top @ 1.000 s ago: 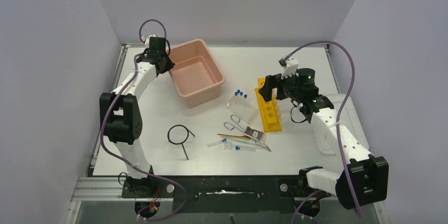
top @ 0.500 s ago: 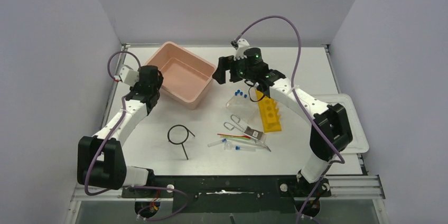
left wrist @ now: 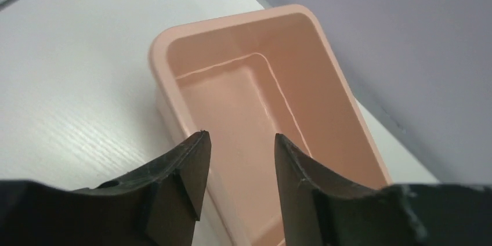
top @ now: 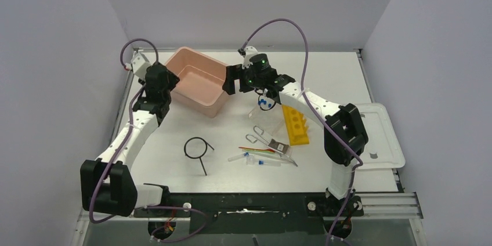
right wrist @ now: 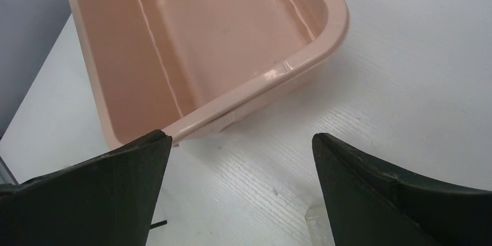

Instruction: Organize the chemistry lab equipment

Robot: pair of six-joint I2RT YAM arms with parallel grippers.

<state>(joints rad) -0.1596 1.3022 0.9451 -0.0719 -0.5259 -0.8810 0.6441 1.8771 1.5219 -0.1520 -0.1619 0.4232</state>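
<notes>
The black wire ring (top: 196,147) lies at front left. At centre lie the metal tongs (top: 269,140), thin coloured sticks (top: 259,149) and loose blue-capped tubes (top: 255,161). The clear tube rack (top: 262,112) holds more blue-capped tubes (top: 265,102), with the yellow holed rack (top: 295,123) beside it. My left gripper (top: 172,82) (left wrist: 239,136) is half open over the pink tub's (top: 209,104) left end, its jaws above the rim (left wrist: 156,54). My right gripper (top: 228,83) (right wrist: 239,137) stands wide open and empty just right of the tub (right wrist: 272,75).
The white lid (top: 380,136) lies at the table's right edge. The tub is empty inside. A corner of the clear rack (right wrist: 316,227) shows by my right finger. Grey walls enclose the back and both sides.
My left gripper has partly opened, and that arm has risen at the tub's left end. The right arm swung from the yellow rack to the tub's right side. The tub turned and shifted left.
</notes>
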